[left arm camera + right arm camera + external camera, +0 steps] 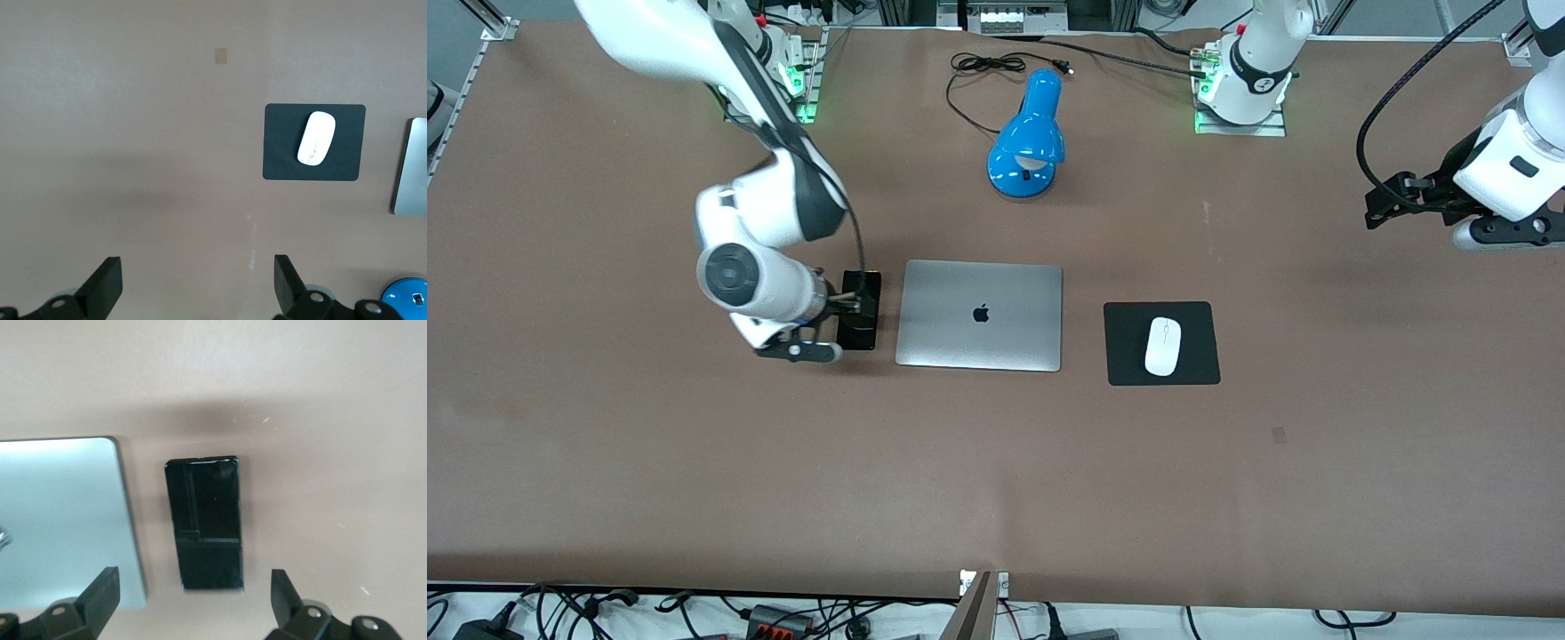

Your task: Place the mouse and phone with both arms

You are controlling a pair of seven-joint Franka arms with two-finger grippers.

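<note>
Two Franka arms work a brown table [605, 462] on which a closed silver laptop [979, 315] lies at the centre, with a blue desk lamp [1029, 138] farther from the front camera than it. Toward the left arm's end, the white mouse [1162, 346] rests on a square black pad [1205, 360] just beside the laptop. Toward the right arm's end, the black phone [204, 523] lies flat on the table just beside the laptop's edge, with the right gripper [193, 600] well above it, fingers spread wide and apart from the phone. The left gripper [197, 287] waits high over bare table at its own end, also spread wide. The phone appears already set down; a clean finish would likely mean lifting the right gripper straight up, so neither finger drags the phone or clips the laptop.
</note>
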